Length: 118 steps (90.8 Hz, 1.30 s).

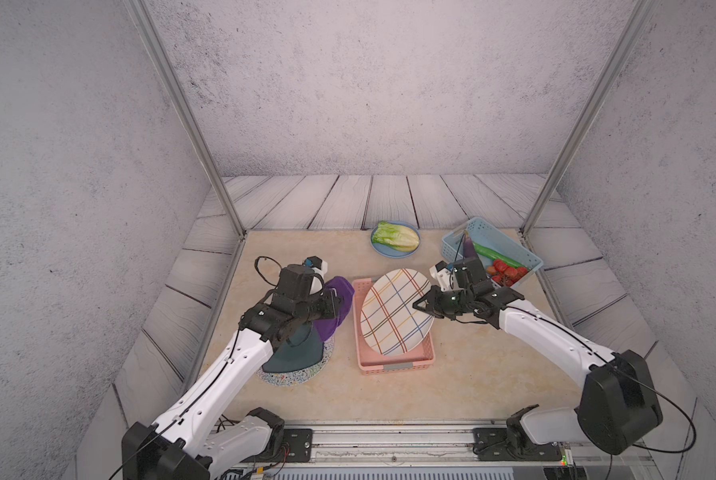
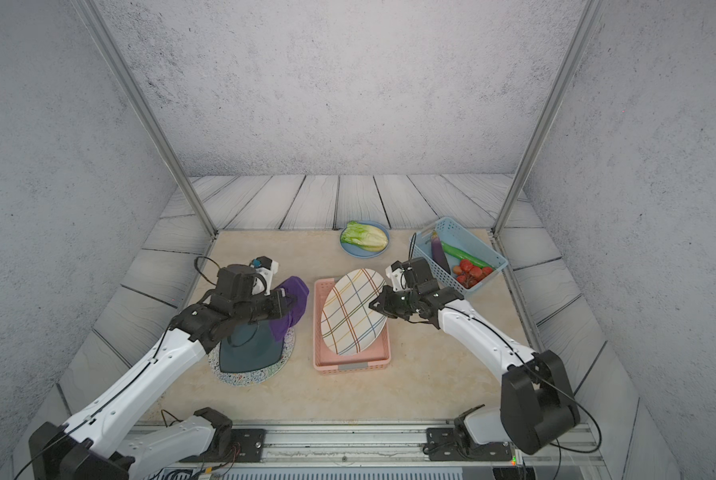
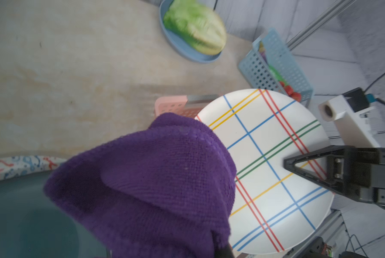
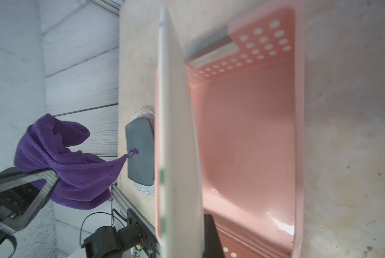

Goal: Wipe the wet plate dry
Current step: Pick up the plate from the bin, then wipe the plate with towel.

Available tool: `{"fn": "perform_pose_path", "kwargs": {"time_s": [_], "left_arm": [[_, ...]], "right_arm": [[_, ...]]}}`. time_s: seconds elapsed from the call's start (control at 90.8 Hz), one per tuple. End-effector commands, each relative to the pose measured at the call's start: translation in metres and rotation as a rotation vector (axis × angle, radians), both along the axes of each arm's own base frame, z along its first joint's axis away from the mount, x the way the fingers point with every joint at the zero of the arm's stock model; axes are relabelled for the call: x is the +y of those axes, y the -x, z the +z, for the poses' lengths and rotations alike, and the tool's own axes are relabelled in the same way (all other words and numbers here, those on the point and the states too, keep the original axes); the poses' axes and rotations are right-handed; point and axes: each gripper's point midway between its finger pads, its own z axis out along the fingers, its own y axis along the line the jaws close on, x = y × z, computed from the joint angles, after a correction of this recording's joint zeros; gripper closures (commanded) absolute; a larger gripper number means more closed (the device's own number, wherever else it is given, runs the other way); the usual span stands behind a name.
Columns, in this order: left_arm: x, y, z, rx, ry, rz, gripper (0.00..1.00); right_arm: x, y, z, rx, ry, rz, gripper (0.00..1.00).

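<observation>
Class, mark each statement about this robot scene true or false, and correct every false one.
1. The right gripper grips the striped plate by its rim. True.
2. The striped plate lies flat in the pink tray. False: it is tilted up steeply above the tray.
3. The left gripper holds the purple cloth. True.
4. The lettuce sits in the basket. False: it lies on a blue plate.
5. The purple cloth is pressed against the striped plate. False: the right wrist view shows a gap between them.
</observation>
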Motion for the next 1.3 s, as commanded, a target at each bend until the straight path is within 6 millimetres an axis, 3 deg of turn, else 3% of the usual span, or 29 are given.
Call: {"fn": "perform_pose_path", "kwargs": {"time_s": [0.0, 0.121, 0.286, 0.396, 0.55, 0.638, 0.738, 0.848, 0.925, 1.101, 1.189, 1.288], "left_arm": [[-0.017, 0.008, 0.021, -0.035, 0.048, -0.102, 1.0], [-0.039, 0.008, 0.024, -0.04, 0.082, -0.154, 1.0], [-0.075, 0.021, 0.0, 0.024, 0.05, -0.23, 1.0], [-0.106, 0.035, -0.012, 0.056, 0.055, -0.284, 1.0], [-0.166, 0.061, 0.001, 0.022, 0.034, -0.41, 1.0], [-0.186, 0.063, 0.007, 0.04, 0.059, -0.427, 1.0], [-0.173, 0.044, 0.011, 0.067, 0.092, -0.332, 1.0], [-0.125, 0.012, -0.001, 0.103, 0.138, -0.16, 1.0], [-0.098, 0.004, -0.017, 0.118, 0.115, -0.082, 1.0], [-0.118, 0.019, -0.026, 0.154, 0.062, -0.196, 1.0], [-0.122, 0.01, -0.008, 0.102, 0.046, -0.197, 1.0], [-0.1, -0.016, 0.017, 0.023, 0.03, -0.112, 1.0]], "right_arm": [[0.015, 0.001, 0.077, -0.141, -0.213, 0.007, 1.0], [0.022, 0.009, 0.113, -0.192, -0.373, -0.014, 1.0], [0.009, 0.006, 0.159, -0.274, -0.474, -0.116, 1.0], [0.013, 0.009, 0.194, -0.318, -0.553, -0.088, 1.0], [0.021, 0.012, 0.228, -0.353, -0.651, -0.065, 1.0], [0.019, 0.012, 0.242, -0.373, -0.686, -0.078, 1.0], [0.01, 0.012, 0.25, -0.387, -0.723, -0.128, 1.0], [-0.006, 0.01, 0.249, -0.401, -0.747, -0.215, 1.0], [-0.007, 0.013, 0.25, -0.408, -0.743, -0.207, 1.0], [0.021, 0.036, 0.269, -0.454, -0.732, -0.014, 1.0], [0.034, 0.053, 0.285, -0.511, -0.759, 0.071, 1.0], [0.043, 0.075, 0.3, -0.561, -0.776, 0.166, 1.0]]}}
